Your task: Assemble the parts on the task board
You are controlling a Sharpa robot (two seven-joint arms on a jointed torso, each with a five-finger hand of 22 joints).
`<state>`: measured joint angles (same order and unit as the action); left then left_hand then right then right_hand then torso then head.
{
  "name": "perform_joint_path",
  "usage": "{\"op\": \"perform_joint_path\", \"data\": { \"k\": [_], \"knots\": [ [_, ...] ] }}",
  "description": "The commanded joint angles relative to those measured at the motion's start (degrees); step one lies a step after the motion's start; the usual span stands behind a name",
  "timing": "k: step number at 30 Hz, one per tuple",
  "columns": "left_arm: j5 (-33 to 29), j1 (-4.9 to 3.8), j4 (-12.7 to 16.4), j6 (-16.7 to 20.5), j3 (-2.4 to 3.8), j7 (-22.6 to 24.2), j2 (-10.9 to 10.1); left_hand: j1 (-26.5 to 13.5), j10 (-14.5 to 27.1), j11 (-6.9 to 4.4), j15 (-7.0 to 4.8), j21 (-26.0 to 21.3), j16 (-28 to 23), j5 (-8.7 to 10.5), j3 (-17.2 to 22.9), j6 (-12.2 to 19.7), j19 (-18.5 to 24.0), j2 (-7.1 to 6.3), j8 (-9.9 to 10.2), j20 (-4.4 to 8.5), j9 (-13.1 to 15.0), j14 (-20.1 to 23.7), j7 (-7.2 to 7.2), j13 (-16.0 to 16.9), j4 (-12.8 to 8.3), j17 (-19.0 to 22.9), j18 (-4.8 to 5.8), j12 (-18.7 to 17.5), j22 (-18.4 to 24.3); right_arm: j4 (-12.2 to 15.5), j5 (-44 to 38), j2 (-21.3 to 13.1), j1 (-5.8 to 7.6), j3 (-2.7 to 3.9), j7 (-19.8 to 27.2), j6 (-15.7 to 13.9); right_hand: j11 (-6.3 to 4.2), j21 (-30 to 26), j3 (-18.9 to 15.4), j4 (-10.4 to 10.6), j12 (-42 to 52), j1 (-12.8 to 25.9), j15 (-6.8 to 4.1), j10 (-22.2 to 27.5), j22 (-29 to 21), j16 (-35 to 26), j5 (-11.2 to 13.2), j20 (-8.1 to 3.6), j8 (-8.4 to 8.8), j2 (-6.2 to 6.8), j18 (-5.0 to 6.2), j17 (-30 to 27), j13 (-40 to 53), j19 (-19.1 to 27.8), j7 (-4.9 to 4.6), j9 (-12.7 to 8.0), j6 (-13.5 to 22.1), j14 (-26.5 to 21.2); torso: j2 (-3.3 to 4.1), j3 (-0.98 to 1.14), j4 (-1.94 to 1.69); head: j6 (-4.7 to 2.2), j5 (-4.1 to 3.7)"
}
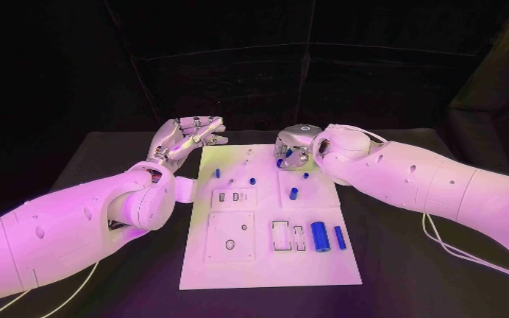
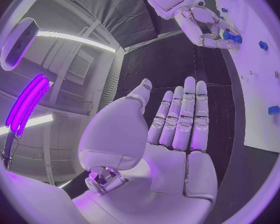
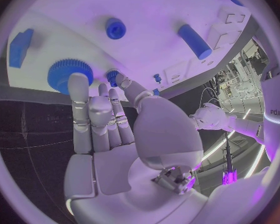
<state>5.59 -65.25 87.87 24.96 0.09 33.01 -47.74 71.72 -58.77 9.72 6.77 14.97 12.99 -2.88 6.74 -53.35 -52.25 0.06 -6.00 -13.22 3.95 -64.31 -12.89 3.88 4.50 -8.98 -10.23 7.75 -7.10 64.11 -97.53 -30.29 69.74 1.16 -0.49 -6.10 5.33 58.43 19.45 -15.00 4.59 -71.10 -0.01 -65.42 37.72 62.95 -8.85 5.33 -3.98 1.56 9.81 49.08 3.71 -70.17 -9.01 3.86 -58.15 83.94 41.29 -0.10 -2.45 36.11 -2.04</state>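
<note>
The left hand (image 1: 189, 135) is seen at the left, raised beside the far-left corner of the task board (image 1: 271, 270), with its fingers extended side by side and nothing held; in the left wrist view the palm (image 2: 171, 134) is flat and bare.

The task board lies in the middle of the black table (image 1: 106, 149), its long side running away from the robot. On its near half a large blue cylinder (image 1: 319, 236) and a slimmer blue pin (image 1: 340, 238) are laid flat just beside each other, each with its long axis pointing from near edge to far edge. Farther up, a short blue peg (image 1: 294, 193) appears to stand upright, though this cannot be told for certain.

At the right, the right hand (image 1: 294, 151) is lowered over the far edge of the board. In the right wrist view its fingertips (image 3: 79, 82) rest against a blue gear (image 3: 67, 74), which lies flat, axis upright. Whether the gear is truly pinched cannot be told.

The step in hand is judged to be the seating or picking of the gear. It would best be kept level, its bore aligned above its post before pressing, with the left hand kept clear.
</note>
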Motion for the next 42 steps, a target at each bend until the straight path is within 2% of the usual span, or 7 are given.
{"op": "perform_joint_path", "data": {
  "k": [1, 13, 22, 26, 33, 37, 42],
  "knots": [
    [0.40, -0.13, 0.10, -0.31, 0.07, 0.11, -0.04, 0.60, -0.40, -0.09, -0.03, 0.20, -0.34, -0.10, 0.02, -0.45, -0.41, 0.17, 0.22, -0.12, -0.09, -0.10, 0.08, -0.07, -0.46, -0.05, -0.37, -0.30, -0.08, -0.18, -0.62, 0.24, 0.11, 0.04, 0.26, 0.91, -0.04, 1.60, 0.78, 0.10, 0.42, 0.15, 0.23, -0.73, 2.03, 1.52, 0.52, -0.06, -0.18, -0.89, -1.14, 1.62, 0.05, -0.77, -0.08, 0.12, -0.76, 2.07, 0.01, -0.02, 0.11, 0.21, 0.07],
    [0.40, -0.21, 0.02, -0.57, 0.07, -0.03, -0.16, 0.62, -0.44, -0.09, -0.03, 0.22, -0.35, -0.10, 0.03, -0.52, -0.48, 0.23, 0.22, -0.11, -0.09, -0.14, 0.08, -0.07, -0.47, -0.08, -0.37, -0.33, -0.08, -0.71, -0.63, 0.51, 0.09, 0.03, 0.51, 0.67, -1.05, 7.51, 3.91, 0.20, 1.26, -0.59, -0.65, -4.65, 9.59, 6.23, 2.38, -0.30, -1.16, -2.10, -2.17, 6.33, 0.36, -2.73, 0.53, 0.44, -4.50, 1.99, 0.05, 0.00, 0.14, 0.78, 0.17],
    [0.40, -0.24, -0.10, -0.75, 0.07, -0.16, -0.13, 0.62, -0.47, -0.09, -0.04, 0.24, -0.36, -0.10, 0.04, -0.56, -0.53, 0.28, 0.23, -0.10, -0.09, -0.17, 0.07, -0.07, -0.47, -0.11, -0.37, -0.36, -0.08, -0.79, -0.64, 0.68, 0.09, 0.03, 0.58, -0.61, -1.12, 8.21, 4.43, 0.11, 1.12, -0.75, -0.71, -4.93, 10.43, 6.75, 2.50, -0.30, -1.09, -2.03, -2.28, 6.75, 0.34, -2.84, 0.50, 0.41, -4.79, 1.90, 0.03, -0.04, 0.13, 0.74, 0.09],
    [0.40, -0.28, -0.10, -0.82, 0.07, -0.24, -0.19, 0.62, -0.47, -0.09, -0.04, 0.24, -0.36, -0.10, 0.04, -0.56, -0.53, 0.28, 0.23, -0.10, -0.09, -0.17, 0.07, -0.07, -0.47, -0.11, -0.37, -0.36, -0.08, -0.24, -0.33, 0.34, 0.09, 0.03, 0.44, -3.50, -1.11, 8.61, 4.74, 0.05, 1.05, -0.88, -0.76, -5.09, 10.92, 7.09, 2.48, -0.27, -1.05, -2.03, -2.36, 7.07, 0.33, -2.91, 0.47, 0.39, -4.94, 1.87, 0.03, -0.04, 0.15, 0.54, 0.21],
    [0.40, -0.31, -0.15, -0.95, 0.07, -0.34, -0.40, 0.63, -0.51, -0.09, -0.05, 0.26, -0.37, -0.10, 0.06, -0.61, -0.58, 0.37, 0.24, -0.09, -0.09, -0.21, 0.07, -0.08, -0.48, -0.14, -0.37, -0.39, -0.07, 2.08, 1.56, -0.96, 0.10, 0.09, 0.25, -11.52, -1.09, 9.19, 5.20, -0.11, 0.84, -0.97, -0.76, -5.21, 11.54, 7.54, 2.16, -0.24, -0.91, -1.70, -2.42, 7.40, 0.30, -2.95, 0.43, 0.33, -5.09, 1.78, -0.02, -0.09, 0.13, 0.40, 0.46],
    [0.39, -0.32, -0.27, -1.08, 0.07, -0.38, -0.36, 0.66, -0.54, -0.10, -0.06, 0.27, -0.38, -0.10, 0.09, -0.64, -0.62, 0.44, 0.25, -0.08, -0.10, -0.23, 0.07, -0.08, -0.50, -0.17, -0.37, -0.42, -0.07, 2.21, 2.20, -0.56, 0.11, 0.11, 0.10, -13.82, -1.05, 9.35, 5.40, -0.10, 0.71, -0.94, -0.73, -5.18, 11.66, 7.68, 1.93, -0.22, -0.82, -1.62, -2.43, 7.47, 0.27, -2.90, 0.39, 0.30, -5.09, 1.74, 0.12, -0.04, 0.03, 0.26, 0.61],
    [-0.20, -0.32, -0.59, -1.27, 0.07, -0.44, -0.13, 0.69, -0.56, -0.10, -0.06, 0.28, -0.39, -0.10, 0.11, -0.66, -0.64, 0.48, 0.27, -0.07, -0.10, -0.25, 0.07, -0.08, -0.52, -0.18, -0.37, -0.44, -0.06, 0.41, 2.78, 1.47, 0.12, 0.13, 0.73, -15.05, -0.98, 9.56, 5.64, -0.01, 0.53, -0.81, -0.67, -5.10, 11.86, 7.89, 1.71, -0.18, -0.69, -1.54, -2.44, 7.62, 0.23, -2.85, 0.33, 0.26, -5.07, 1.69, 0.23, 0.00, -0.06, 0.21, 0.59]
  ]
}}
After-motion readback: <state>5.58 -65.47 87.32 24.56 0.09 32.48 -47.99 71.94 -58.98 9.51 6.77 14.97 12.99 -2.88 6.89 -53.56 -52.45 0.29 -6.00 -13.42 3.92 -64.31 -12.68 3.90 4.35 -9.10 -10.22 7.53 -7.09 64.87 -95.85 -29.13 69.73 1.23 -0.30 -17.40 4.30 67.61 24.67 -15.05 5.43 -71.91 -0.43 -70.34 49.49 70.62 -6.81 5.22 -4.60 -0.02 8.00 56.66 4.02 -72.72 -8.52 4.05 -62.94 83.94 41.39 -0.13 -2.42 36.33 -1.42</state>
